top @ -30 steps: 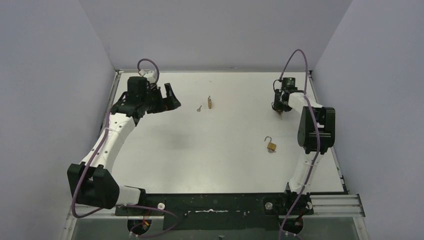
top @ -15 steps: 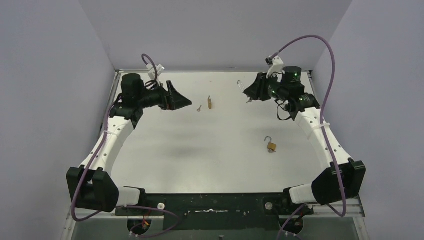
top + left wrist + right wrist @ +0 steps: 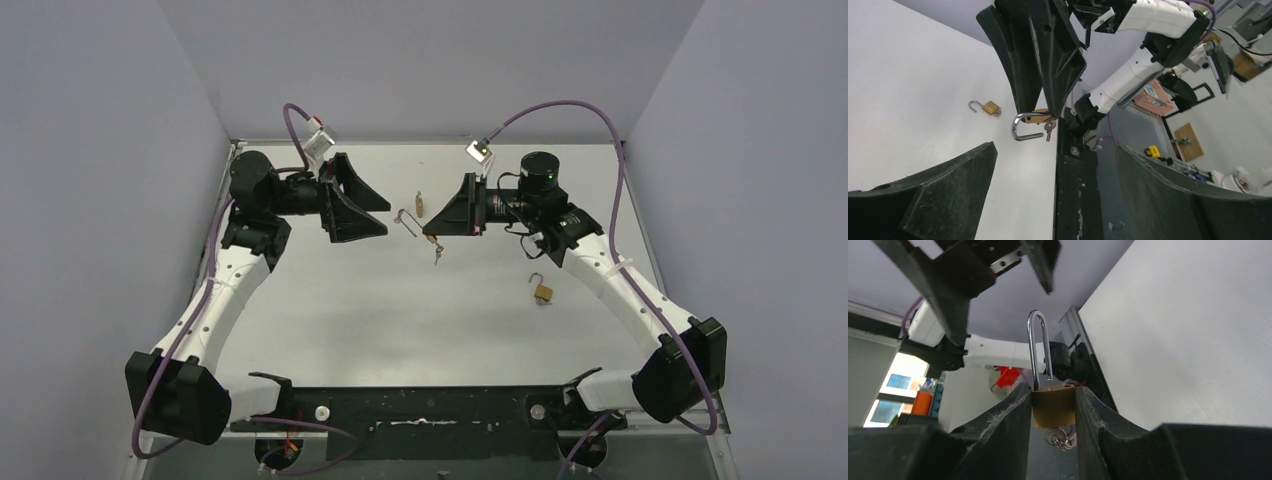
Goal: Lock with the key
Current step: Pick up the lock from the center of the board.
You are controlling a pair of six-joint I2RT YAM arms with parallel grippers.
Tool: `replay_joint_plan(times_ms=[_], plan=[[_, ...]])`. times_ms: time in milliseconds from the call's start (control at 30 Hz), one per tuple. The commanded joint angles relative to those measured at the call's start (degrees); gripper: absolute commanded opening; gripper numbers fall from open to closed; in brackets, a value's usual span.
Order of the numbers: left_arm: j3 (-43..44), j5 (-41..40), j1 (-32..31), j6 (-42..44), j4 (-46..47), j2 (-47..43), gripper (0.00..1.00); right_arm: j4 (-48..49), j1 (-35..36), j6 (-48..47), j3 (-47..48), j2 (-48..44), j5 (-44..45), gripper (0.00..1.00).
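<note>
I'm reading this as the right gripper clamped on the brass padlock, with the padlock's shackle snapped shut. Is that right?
Not quite. The right gripper is clamped on the brass padlock, but the shackle is open, not snapped shut. In the right wrist view, one leg of the shackle ends free just above the padlock's body.

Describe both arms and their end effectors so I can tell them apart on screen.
They match: the left arm and right arm have white link shells, black joint housings and a looping purple cable each. Left end effector and right end effector carry black wedge-shaped fingers. Only the right wrist shows a green light.
</note>
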Motion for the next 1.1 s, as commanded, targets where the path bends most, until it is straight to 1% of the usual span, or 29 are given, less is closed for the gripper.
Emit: replay_joint_plan(times_ms=[0, 100, 333, 433, 500, 567, 933, 1033, 1067], plan=[[1.7, 6.8, -1.8, -2.9, 4.2, 1.7, 0.86, 14.1, 3.6, 11.9, 3.2, -2.0, -5.4, 0.10], [1.1, 6.9, -1.8, -2.9, 5.1, 1.5, 0.85, 14.0, 5.4, 12.5, 4.6, -0.8, -5.8, 0.10], [0.9, 8.0, -2.5, -6.1, 9.1, 2.1, 0.80, 11.2, 6.4, 10.3, 5.6, 1.5, -6.2, 0.10], [0.7, 8.0, -2.8, -8.6, 12.4, 2.6, 0.74, 6.8, 6.4, 6.4, 7.2, 2.4, -5.9, 0.10], [0.7, 8.1, -2.8, -10.4, 14.5, 3.0, 0.69, 6.7, 6.4, 6.1, 7.4, 2.9, -5.9, 0.10], [0.9, 8.1, -2.8, -12.0, 16.3, 3.3, 0.66, 6.7, 6.4, 6.1, 7.5, 3.3, -6.2, 0.10], [0.7, 8.9, -2.8, -13.3, 17.5, 4.3, 0.46, 6.7, 6.4, 5.8, 7.9, 3.6, -7.2, 0.10], [0.9, 9.4, -2.9, -14.1, 18.4, 4.8, 0.37, 6.7, 6.4, 5.6, 8.4, 3.4, -7.1, 0.10], [0.9, 9.5, -2.9, -14.7, 19.2, 4.9, 0.30, 6.7, 6.4, 5.6, 8.6, 3.4, -7.1, 0.10]])
